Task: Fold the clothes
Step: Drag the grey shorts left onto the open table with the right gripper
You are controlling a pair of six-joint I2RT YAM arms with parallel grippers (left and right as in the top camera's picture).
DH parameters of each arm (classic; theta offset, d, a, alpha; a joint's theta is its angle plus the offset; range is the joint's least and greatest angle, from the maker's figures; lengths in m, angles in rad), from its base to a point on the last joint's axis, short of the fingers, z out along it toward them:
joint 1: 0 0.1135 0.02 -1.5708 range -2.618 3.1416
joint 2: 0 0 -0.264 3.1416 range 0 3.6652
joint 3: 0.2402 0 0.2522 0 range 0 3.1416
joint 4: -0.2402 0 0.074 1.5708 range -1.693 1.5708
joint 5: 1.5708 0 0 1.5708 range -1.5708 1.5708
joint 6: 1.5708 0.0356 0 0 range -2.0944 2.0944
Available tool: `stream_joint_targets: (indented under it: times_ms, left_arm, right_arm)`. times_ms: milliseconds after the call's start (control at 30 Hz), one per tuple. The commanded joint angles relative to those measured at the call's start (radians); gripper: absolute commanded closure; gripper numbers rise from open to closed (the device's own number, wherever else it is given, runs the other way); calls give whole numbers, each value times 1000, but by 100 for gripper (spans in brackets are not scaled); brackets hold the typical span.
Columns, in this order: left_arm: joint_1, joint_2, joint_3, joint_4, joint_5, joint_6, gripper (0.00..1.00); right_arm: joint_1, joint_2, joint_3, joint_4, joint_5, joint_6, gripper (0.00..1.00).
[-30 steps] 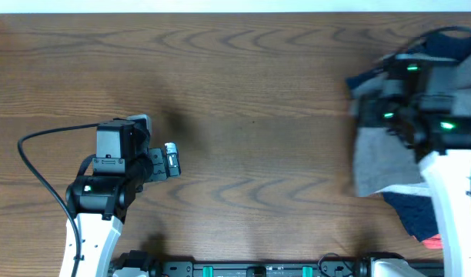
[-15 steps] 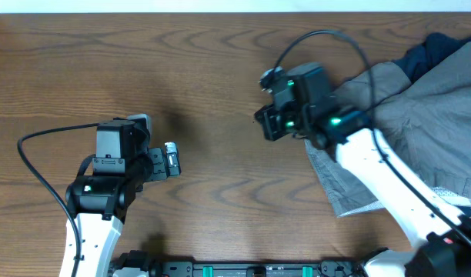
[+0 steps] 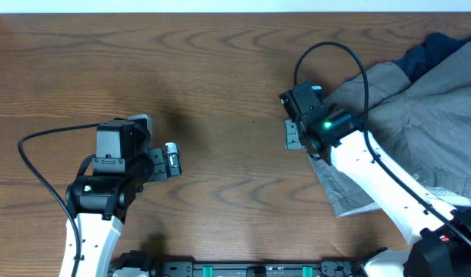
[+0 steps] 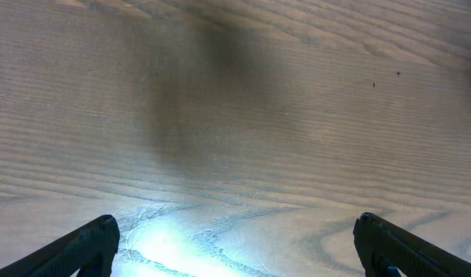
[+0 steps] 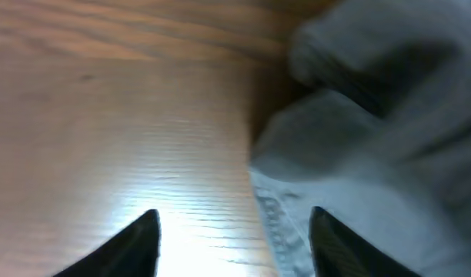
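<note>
- Right claw [image 3: 292,135] hangs spread and empty beside the grey shorts [image 3: 420,115]; left claw [image 3: 172,160] likewise, well apart.
- They lie crumpled at the bench's [image 3: 220,69] right; we judge flattening is in hand, and next needs an edge grip.

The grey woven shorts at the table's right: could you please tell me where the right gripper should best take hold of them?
Probably the left hem edge of the grey woven shorts, approached from the wooden table side on its left: that edge lies thin and flat, and the open right gripper hangs just beside it.
</note>
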Motion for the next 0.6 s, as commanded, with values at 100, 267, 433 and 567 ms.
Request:
stream_joint_targets:
  times_ms: [100,267,433,567]
  left_arm:
    - [4,0,22,0,3,-2,2]
    - [4,0,22,-4,3,-2,2]
    - [4,0,21,-4,3,-2,2]
    - [4,0,21,-4,3,-2,2]
  right_arm:
    - [-15,33,-126,176,143,164,31]
    - [-43,88,-161,286,157,234,34]
    - [-74,146,-163,310,176,323,60]
    - [-85,153,-161,317,158,320,99]
